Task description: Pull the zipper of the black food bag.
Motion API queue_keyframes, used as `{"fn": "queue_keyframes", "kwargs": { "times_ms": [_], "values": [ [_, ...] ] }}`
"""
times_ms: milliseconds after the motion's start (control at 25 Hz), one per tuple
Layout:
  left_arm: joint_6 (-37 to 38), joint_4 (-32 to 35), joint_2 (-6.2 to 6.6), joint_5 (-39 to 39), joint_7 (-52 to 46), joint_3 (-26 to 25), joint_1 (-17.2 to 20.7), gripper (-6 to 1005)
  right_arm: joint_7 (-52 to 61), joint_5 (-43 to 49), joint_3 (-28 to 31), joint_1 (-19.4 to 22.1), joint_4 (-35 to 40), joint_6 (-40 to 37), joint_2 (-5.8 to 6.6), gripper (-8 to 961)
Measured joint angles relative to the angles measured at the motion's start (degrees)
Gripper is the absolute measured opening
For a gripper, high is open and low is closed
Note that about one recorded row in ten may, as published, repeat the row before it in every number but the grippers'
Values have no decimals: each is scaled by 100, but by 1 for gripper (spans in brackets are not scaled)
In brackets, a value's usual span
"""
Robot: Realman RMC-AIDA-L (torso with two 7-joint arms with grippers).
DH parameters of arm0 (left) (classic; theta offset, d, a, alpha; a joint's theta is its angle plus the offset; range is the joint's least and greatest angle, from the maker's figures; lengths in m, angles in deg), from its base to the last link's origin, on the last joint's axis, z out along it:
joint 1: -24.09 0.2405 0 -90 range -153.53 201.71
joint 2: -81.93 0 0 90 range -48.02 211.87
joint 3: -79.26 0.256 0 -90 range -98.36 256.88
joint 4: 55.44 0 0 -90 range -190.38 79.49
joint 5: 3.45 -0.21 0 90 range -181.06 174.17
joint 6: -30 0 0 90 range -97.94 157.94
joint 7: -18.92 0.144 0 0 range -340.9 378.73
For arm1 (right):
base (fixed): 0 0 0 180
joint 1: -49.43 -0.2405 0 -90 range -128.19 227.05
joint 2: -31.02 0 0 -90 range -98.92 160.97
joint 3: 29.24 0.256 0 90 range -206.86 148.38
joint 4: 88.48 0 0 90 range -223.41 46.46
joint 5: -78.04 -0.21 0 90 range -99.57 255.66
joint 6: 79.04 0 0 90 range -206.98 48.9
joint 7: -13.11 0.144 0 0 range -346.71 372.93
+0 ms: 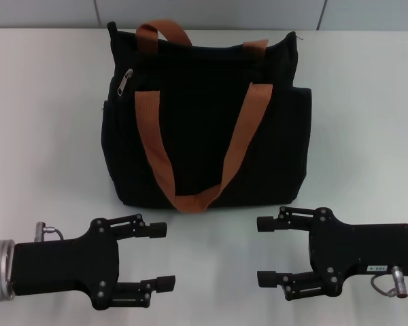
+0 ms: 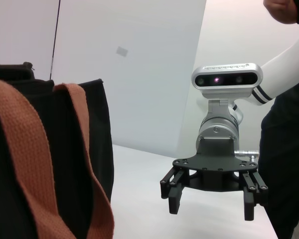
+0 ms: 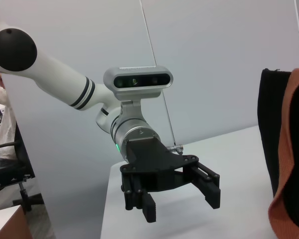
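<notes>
- The bag (image 1: 207,122) stands on the tabletop (image 1: 47,136), on the far side of both grippers and between them
- The zipper (image 1: 125,83) is a small silver tab near the bag's top rim, at the corner on the robot's left
- From the left gripper (image 1: 161,256) the zipper lies ahead and a bit to its left, well apart, with the bag's front face in between
- From the right gripper (image 1: 266,250) the zipper lies ahead and far over to its left, so the left gripper looks nearer
- The zipper track seems to run along the rim from that left corner toward the right corner, so the pull would likely go sideways to the right
- The tab hangs tilted, its long side pointing down and a little to the left
- The left gripper is spread wide, holds nothing and touches nothing
- The right gripper is spread wide too, holding nothing, near the bag's front but apart from it
- An orange handle (image 1: 190,197) droops down the bag's front, just beyond the grippers
</notes>
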Motion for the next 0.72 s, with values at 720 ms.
{"fn": "queue_keyframes", "kwargs": {
  "times_ms": [720],
  "values": [
    [445,-96,-40,97,431,-600,0,787,12,0,16,-43,0,2,0,824]
  ]
}}
